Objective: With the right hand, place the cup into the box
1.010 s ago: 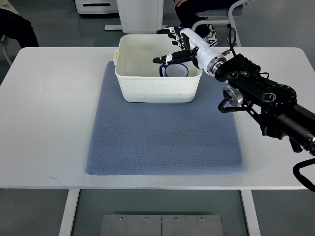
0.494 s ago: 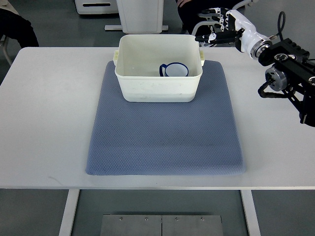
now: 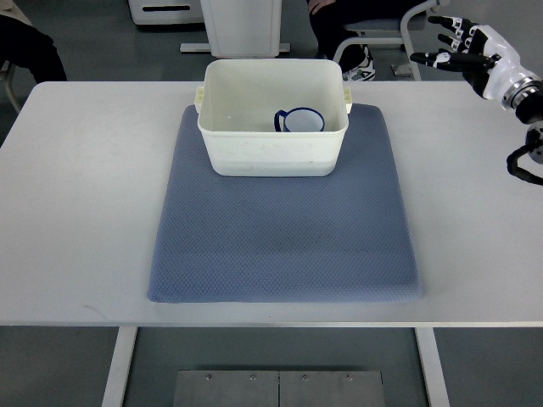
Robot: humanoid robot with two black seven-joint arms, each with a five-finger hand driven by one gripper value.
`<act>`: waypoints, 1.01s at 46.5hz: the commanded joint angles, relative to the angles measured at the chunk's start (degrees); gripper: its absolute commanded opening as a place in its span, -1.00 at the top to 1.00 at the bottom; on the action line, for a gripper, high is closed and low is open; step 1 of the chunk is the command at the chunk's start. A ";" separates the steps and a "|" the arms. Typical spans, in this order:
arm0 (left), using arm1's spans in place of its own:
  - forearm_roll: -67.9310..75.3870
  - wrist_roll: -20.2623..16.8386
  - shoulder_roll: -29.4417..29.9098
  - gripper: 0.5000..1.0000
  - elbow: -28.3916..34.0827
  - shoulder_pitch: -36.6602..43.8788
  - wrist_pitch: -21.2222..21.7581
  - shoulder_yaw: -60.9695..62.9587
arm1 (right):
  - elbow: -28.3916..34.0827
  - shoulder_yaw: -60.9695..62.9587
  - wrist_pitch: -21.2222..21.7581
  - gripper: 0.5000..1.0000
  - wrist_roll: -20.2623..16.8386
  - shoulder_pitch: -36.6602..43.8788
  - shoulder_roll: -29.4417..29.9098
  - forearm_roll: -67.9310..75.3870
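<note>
A white cup with a blue rim and handle (image 3: 301,120) stands inside the white plastic box (image 3: 271,153), toward its right side. The box sits at the far end of a blue-grey mat (image 3: 284,229). My right hand (image 3: 454,47) is at the top right corner of the view, well clear of the box, with fingers spread and holding nothing. Its arm leaves by the right edge. The left arm is out of view.
The white table (image 3: 76,195) carries the mat. Beyond its far edge stand a white pedestal (image 3: 242,25) and a chair (image 3: 373,38) with a seated person's legs. A dark shape shows at the top left corner.
My right hand has let go of the cup in the box and pulled back to the right, from over the box to the top right corner.
</note>
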 commanded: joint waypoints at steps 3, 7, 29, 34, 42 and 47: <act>0.00 0.00 0.00 -1.00 0.00 -0.03 0.00 0.00 | 0.00 0.16 0.42 -1.00 0.64 -0.95 -1.00 1.99; 0.00 0.00 0.00 -1.00 0.00 -0.03 0.00 0.00 | 0.00 0.25 0.33 -1.00 1.43 -1.22 -1.09 3.31; 0.00 0.00 0.00 -1.00 0.00 -0.03 0.00 0.00 | 0.00 0.08 0.50 -1.00 2.05 -5.08 -1.53 6.74; 0.00 0.00 0.00 -1.00 0.00 -0.03 0.00 0.00 | 0.35 -0.54 0.50 -1.00 1.87 -5.96 -1.35 6.65; 0.00 0.00 0.00 -1.00 0.00 0.05 0.00 0.00 | 0.43 -1.24 0.50 -1.00 1.87 -7.63 -1.26 6.57; 0.00 0.00 0.00 -1.00 0.00 -0.03 0.00 0.00 | 0.43 -1.42 0.50 -1.00 1.78 -8.16 -1.09 6.57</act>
